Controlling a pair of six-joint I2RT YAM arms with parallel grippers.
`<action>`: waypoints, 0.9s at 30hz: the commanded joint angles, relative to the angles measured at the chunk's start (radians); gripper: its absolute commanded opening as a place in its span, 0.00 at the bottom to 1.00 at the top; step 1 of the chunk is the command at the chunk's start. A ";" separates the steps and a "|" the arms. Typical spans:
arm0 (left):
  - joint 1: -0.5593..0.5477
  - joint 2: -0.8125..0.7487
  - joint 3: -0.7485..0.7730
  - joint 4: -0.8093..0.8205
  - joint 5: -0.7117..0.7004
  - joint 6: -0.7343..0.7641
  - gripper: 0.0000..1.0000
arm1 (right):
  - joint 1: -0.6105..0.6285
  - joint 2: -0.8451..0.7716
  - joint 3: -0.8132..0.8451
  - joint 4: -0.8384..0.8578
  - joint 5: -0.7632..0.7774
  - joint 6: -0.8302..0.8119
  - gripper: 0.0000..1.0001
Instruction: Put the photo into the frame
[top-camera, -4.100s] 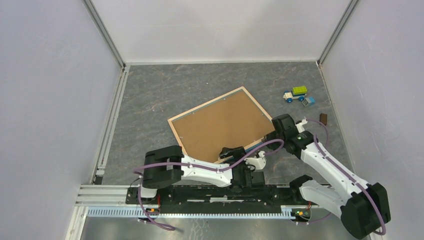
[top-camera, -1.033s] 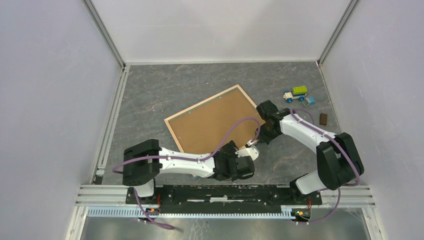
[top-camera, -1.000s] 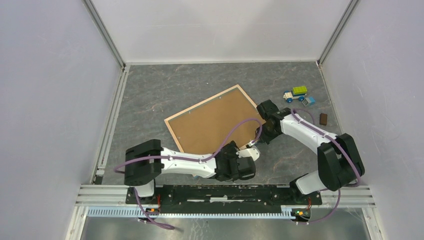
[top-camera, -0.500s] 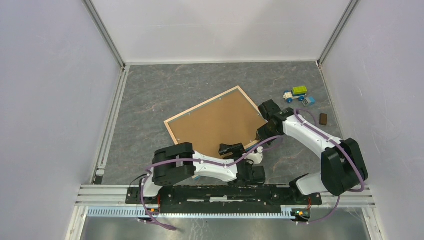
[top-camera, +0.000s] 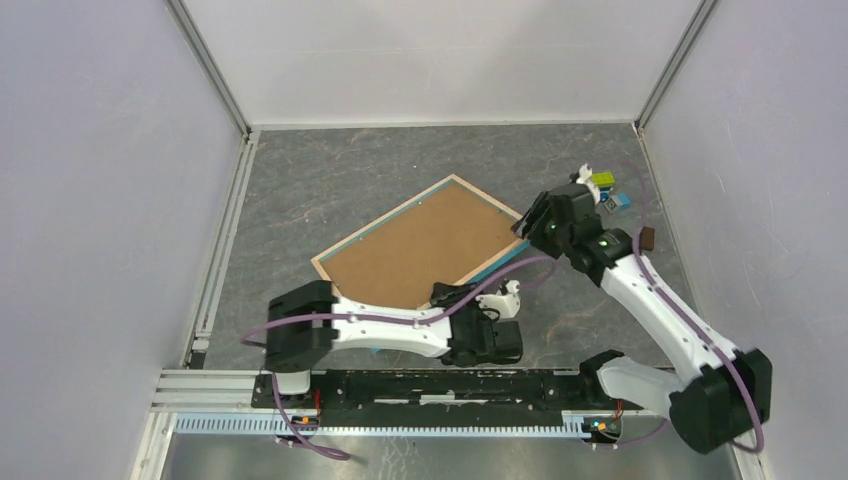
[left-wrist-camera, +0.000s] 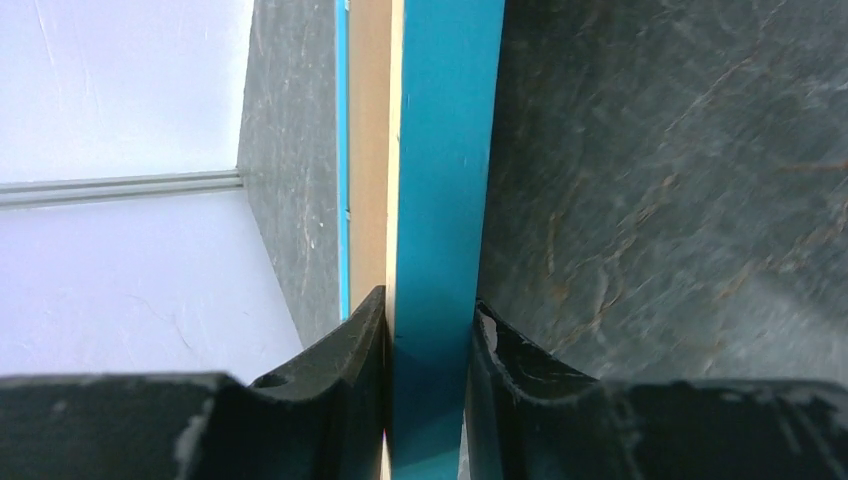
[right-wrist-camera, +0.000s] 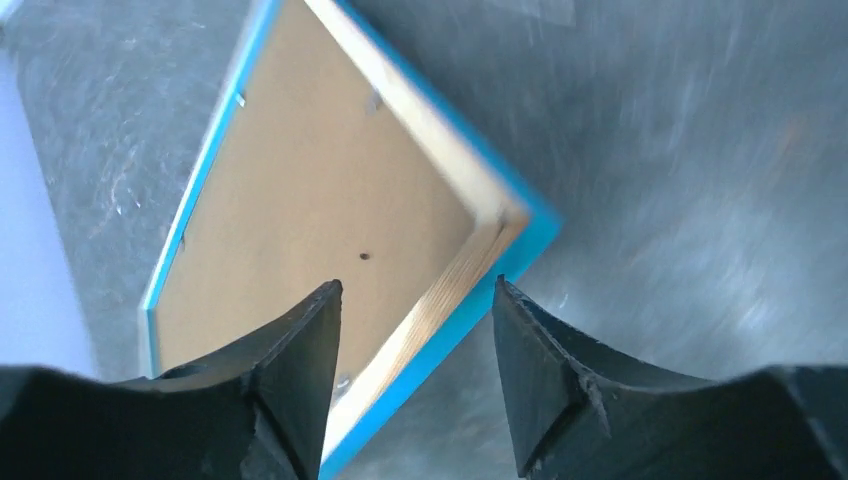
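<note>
The frame lies back-up in the middle of the table, with a light wood rim, blue edges and a brown hardboard backing sheet in it. Its near side is raised off the table. My left gripper is shut on that near edge; in the left wrist view both jaws press the frame's blue rim at the left gripper. My right gripper hovers open just above the frame's right corner, and the right wrist view shows the frame beyond the empty right gripper. The photo is out of view.
A small toy truck, a blue brick and a small brown block lie at the far right, close behind the right arm. White walls enclose the table on three sides.
The right gripper opened and rose away from the frame's right corner. The left gripper shut on the near edge. The frame slid left and its near side tilted up.
</note>
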 joint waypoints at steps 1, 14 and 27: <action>-0.005 -0.209 0.040 -0.133 0.003 -0.021 0.10 | -0.031 -0.145 0.087 0.304 0.012 -0.714 0.64; 0.016 -0.550 0.204 -0.299 0.363 0.025 0.02 | -0.053 -0.444 -0.105 0.557 0.028 -1.315 0.98; 0.402 -0.677 0.366 -0.181 0.936 0.100 0.02 | -0.073 -0.491 -0.158 0.546 -0.216 -1.181 0.97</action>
